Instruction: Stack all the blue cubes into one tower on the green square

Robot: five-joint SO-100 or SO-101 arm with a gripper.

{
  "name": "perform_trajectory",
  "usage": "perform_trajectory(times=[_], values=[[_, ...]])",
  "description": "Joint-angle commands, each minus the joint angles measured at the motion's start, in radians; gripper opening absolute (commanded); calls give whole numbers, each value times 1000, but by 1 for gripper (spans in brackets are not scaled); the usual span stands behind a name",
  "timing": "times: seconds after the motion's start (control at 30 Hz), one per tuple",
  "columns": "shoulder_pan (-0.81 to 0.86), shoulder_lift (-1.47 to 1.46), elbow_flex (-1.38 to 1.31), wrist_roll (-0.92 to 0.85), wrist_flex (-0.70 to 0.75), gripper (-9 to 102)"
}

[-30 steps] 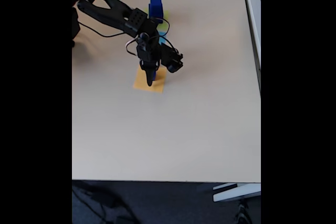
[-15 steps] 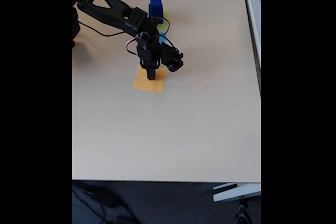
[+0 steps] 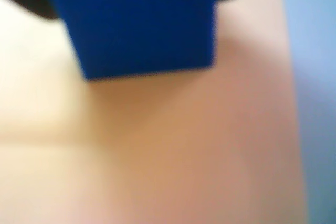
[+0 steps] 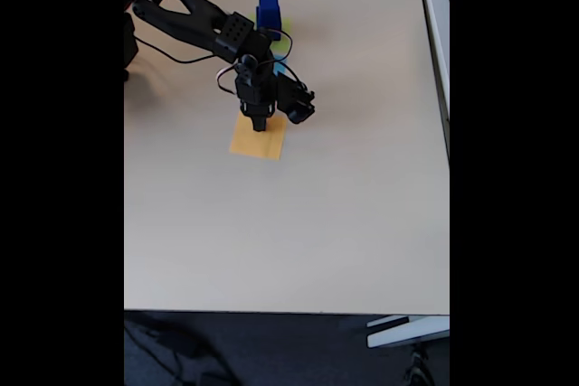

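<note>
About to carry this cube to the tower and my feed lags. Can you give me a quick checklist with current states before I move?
1. Cube at the gripper: ok, it sits right at the wrist camera, dark gripper parts behind it.
2. Grip firm: cannot tell, the wrist view is blurred.
3. Cube lifted off the orange square: cannot tell, the arm hides it.
4. Tower standing on the green square: ok, upright.
5. Path to the tower: ok, only the arm's own links lie between.

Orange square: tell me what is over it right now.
In the fixed view the tool hangs over the orange square's upper edge. The wrist view shows a blue cube there; its underside and the tool's grip are hidden.
</note>
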Motion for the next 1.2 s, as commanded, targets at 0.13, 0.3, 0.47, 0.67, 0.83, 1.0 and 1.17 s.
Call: perform_trajectory(times=[0.13, 0.3, 0.47, 0.67, 0.83, 1.0, 1.17], values=[[-6, 91, -126, 5, 78, 5], [-29, 138, -137, 28, 118, 4], [-86, 213, -133, 55, 140, 2], [-178, 295, -132, 104, 172, 2], [-276, 345, -127, 216, 216, 2], [-365, 376, -120, 333, 255, 2], [-439, 383, -146, 420, 304, 2]])
